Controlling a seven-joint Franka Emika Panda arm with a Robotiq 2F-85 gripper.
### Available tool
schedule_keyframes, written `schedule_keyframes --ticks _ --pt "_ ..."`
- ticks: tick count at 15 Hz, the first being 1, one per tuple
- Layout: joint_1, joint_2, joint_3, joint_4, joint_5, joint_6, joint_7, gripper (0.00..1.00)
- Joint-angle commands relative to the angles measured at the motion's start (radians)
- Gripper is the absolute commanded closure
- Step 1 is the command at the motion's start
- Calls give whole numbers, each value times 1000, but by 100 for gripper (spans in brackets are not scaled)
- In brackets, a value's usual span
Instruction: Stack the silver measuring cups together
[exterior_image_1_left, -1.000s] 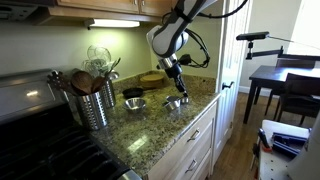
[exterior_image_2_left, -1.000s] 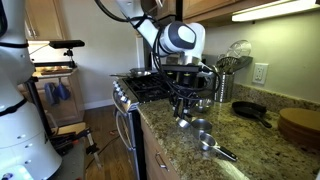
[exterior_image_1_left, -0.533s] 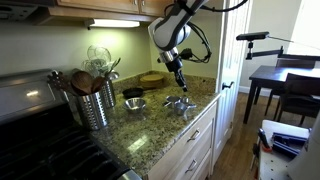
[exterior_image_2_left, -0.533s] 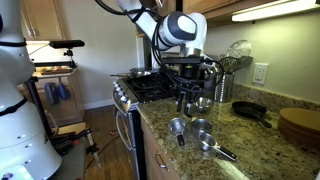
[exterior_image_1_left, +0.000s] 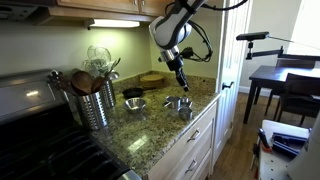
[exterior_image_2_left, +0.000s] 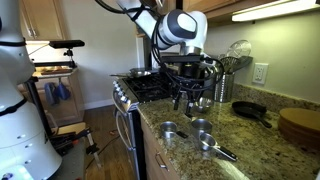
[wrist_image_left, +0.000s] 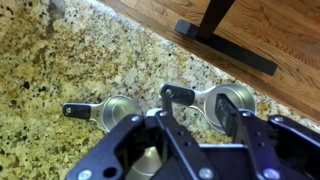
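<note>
1. Gripper (wrist_image_left: 190, 125): hangs over the granite countertop (wrist_image_left: 50, 60). Jaws stand partly apart w/ nothing btwn them; no cup is held.

2. Directly below (wrist view): cup A (wrist_image_left: 118, 112) and cup B (wrist_image_left: 230, 100) sit upright, side by side but apart, not nested. Cup B's handle reaches toward cup A. Another rim shows under the gripper body, too hidden to identify. In an exterior view the measuring cups (exterior_image_2_left: 203, 125) lie spread along the counter's front edge.

3. Hazards, probable:
- Edge drop. Cup B sits near the counter edge w/ the floor (wrist_image_left: 270, 30) beyond. An off-ctr descent or a finger nudge likely pushes it over.
- Slip. Polished steel and a thin rim give poor purchase, so a shallow pinch may tip or spin the cup.
- Jam. Handles out of line, or a larger cup set into a smaller one, blocks nesting.
- Handle strike. A lowered finger may hit cup B's handle and shove cup A.

4. Farther back: dark skillet (exterior_image_1_left: 131, 93) and utensil canister (exterior_image_1_left: 95, 100) stand well apart from the work zone. Collision risk is low.
</note>
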Motion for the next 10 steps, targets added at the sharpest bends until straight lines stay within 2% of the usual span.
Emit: schedule_keyframes --ticks 1,4,8,10 --pt "-7 -31 -3 -23 -3 -33 13 18" --pt "-9 -29 -5 -17 6 -57 28 1" --pt "-8 -29 -17 -17 22 -59 189 0" --pt "-12 -33 -18 -31 7 -31 179 0"
